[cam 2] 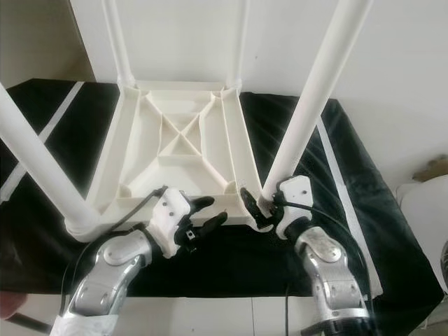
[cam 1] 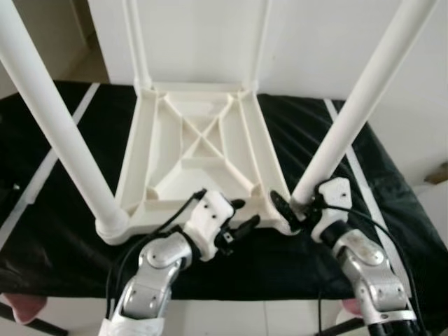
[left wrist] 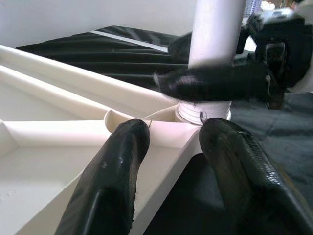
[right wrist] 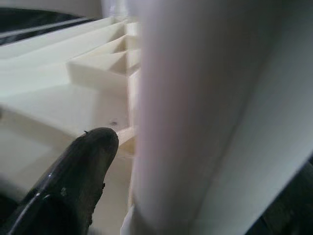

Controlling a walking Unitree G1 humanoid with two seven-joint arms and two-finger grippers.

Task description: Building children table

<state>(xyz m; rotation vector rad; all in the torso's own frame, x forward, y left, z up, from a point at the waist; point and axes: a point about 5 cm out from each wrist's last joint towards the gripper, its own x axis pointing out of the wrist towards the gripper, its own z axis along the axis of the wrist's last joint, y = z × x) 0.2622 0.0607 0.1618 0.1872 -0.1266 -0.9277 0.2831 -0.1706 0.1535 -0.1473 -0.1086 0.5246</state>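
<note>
A white plastic children's table (cam 1: 199, 150) lies upside down on a black cloth, its four legs pointing up. My right gripper (cam 1: 292, 207) is open around the base of the near right leg (cam 1: 357, 105), where it enters the corner socket. In the right wrist view one black finger (right wrist: 83, 166) stands clear of that leg (right wrist: 195, 112). My left gripper (cam 1: 245, 213) is open at the table's front rim, just left of that corner. In the left wrist view the rim (left wrist: 166, 147) runs between its fingers (left wrist: 115, 181), with the right gripper's finger (left wrist: 215, 83) across the leg beyond.
The near left leg (cam 1: 56, 119) rises steeply on the left, and two far legs (cam 1: 136, 42) stand by a white wall. The black cloth (cam 1: 63, 231) has white stripes and ends at a near edge, with pale floor below.
</note>
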